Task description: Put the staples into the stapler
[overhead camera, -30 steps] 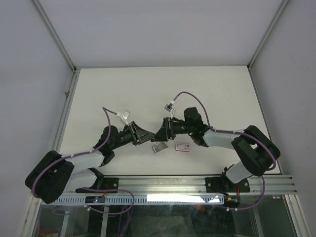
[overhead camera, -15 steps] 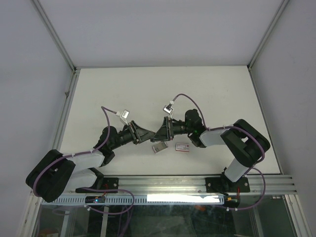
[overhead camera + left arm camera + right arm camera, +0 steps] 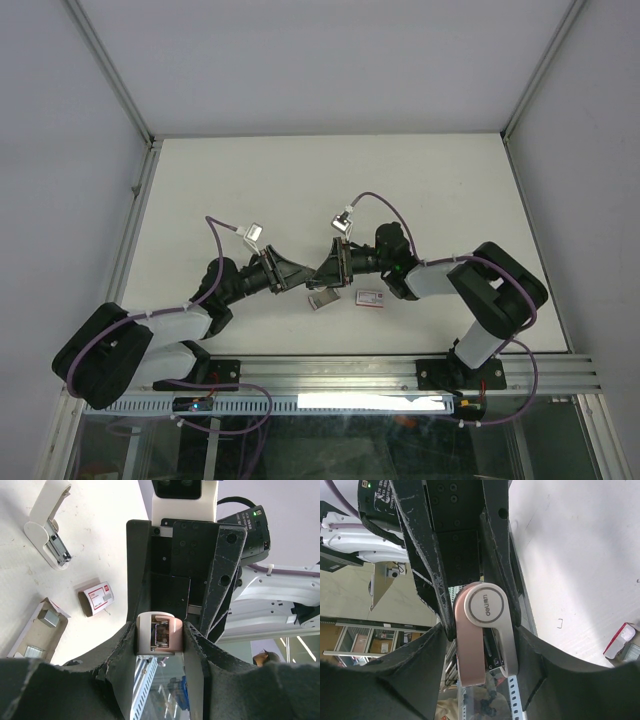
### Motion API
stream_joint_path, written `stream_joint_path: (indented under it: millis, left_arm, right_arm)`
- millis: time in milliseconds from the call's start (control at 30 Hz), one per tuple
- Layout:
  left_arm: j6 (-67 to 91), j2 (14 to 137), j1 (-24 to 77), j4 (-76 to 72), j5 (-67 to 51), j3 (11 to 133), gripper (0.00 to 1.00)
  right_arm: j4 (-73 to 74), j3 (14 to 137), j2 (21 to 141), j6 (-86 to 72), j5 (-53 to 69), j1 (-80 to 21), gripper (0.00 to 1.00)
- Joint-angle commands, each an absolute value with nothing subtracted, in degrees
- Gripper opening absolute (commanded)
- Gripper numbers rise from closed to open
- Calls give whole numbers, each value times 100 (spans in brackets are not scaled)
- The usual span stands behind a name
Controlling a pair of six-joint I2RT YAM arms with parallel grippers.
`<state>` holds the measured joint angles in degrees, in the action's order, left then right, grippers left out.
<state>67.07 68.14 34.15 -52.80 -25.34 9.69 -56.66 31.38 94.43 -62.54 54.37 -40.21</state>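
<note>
Box (image 3: 97, 598), tray (image 3: 37, 630), white stapler (image 3: 47, 527) lie near the gripped pink stapler (image 3: 160, 635).

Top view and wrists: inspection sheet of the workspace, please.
Surface: white table, matte.
Job's things: pink stapler held between both hands; red-labelled staple box and tray of staple strips lie apart on the table.
Clutter: white stapler-like item, lying open.
Hands: left hand shut on the stapler; right hand flanks it, grip unclear.
Cables: purple cables loop above both wrists; no snag seen.
Surroundings: white enclosure walls, aluminium rail at near edge.
</note>
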Motion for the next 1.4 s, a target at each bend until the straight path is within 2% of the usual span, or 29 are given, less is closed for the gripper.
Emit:
stream_joint_path:
  millis: [0,233,467,500,533,633,867,1000,1067,1133,1200,1367]
  left_arm:
    - [6607,6888,3408,-5580,-2249,924,38]
    - [6623,6903,3410,-5506,-2250,932,46]
    - [6626,6904,3410,-5472,-2246,957,48]
    - [6627,6908,3410,-5467,-2255,971,49]
    - [6631,6908,3408,-5465,-2256,967,49]
    - [6636,6904,3405,-5461,-2259,974,51]
    - [6645,6869,3410,-5449,-2335,997,51]
    - [6645,6848,3408,-5444,-2388,1002,40]
    - [6647,6830,3409,-5436,-2386,1002,38]
    - [6650,6821,3408,-5412,-2387,1002,37]
    - [6647,6820,3410,-5401,-2389,1003,37]
    - [6651,6833,3405,-5375,-2375,1005,33]
  right_arm:
    - [-5781,3165,9130,-6307,5534,-4025,56]
    - [-5757,3186,9176,-6296,5534,-4025,57]
    - [-5731,3187,9167,-6286,5522,-4026,57]
    - [-5729,3193,9167,-6292,5520,-4026,53]
    - [-5724,3194,9167,-6292,5514,-4028,44]
    - [-5656,3191,9163,-6260,5460,-4027,0]
    - [-4594,3268,8839,-5628,5117,-4012,0]
    - [-3993,3425,8695,-5453,5072,-4001,0]
    - [-4059,3423,8691,-5453,5072,-4000,0]
    - [-4203,3379,8660,-5405,5170,-3999,56]
    - [-4275,3361,8628,-5422,5206,-4001,66]
    - [-4333,3349,8581,-5423,5278,-3999,70]
